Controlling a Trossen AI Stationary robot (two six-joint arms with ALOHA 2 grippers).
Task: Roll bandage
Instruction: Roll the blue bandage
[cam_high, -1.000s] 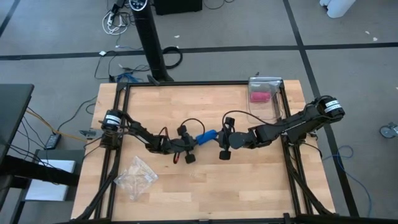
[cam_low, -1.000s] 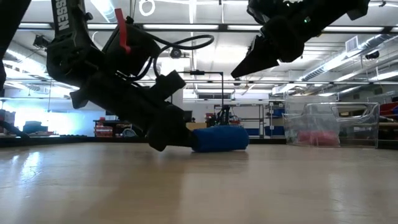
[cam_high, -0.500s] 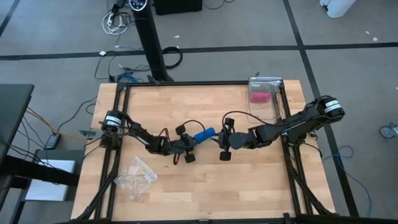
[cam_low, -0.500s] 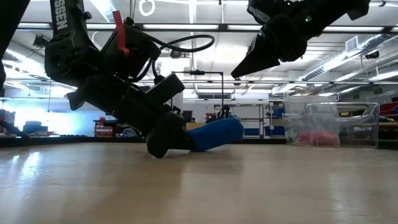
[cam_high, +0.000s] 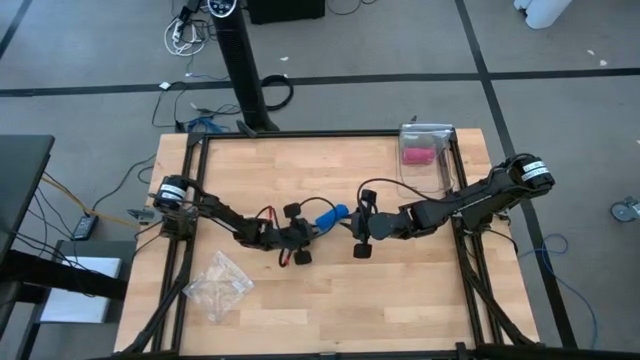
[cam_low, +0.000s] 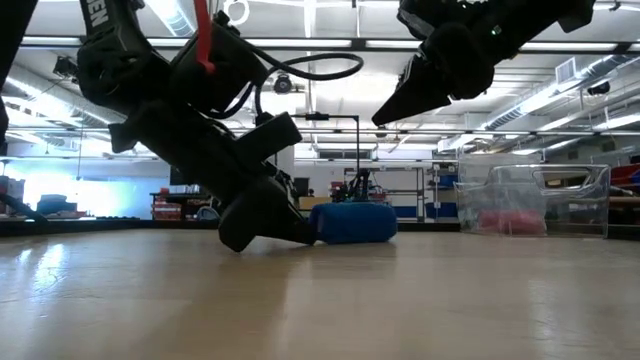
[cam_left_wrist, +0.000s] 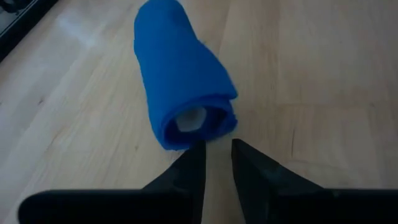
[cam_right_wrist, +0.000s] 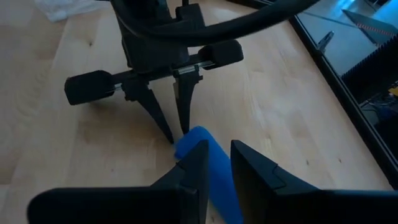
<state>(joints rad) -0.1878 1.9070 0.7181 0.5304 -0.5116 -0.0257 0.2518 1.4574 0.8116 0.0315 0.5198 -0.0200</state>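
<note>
Rolled bandage (cam_left_wrist: 180, 81) on table, just past parted left fingers (cam_left_wrist: 186, 171).

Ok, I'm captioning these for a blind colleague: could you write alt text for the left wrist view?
A rolled bright blue bandage lies on the wooden table, its open end, with a pale core, facing the camera. The left gripper sits just short of that end, its two dark fingers slightly apart and holding nothing.
</note>
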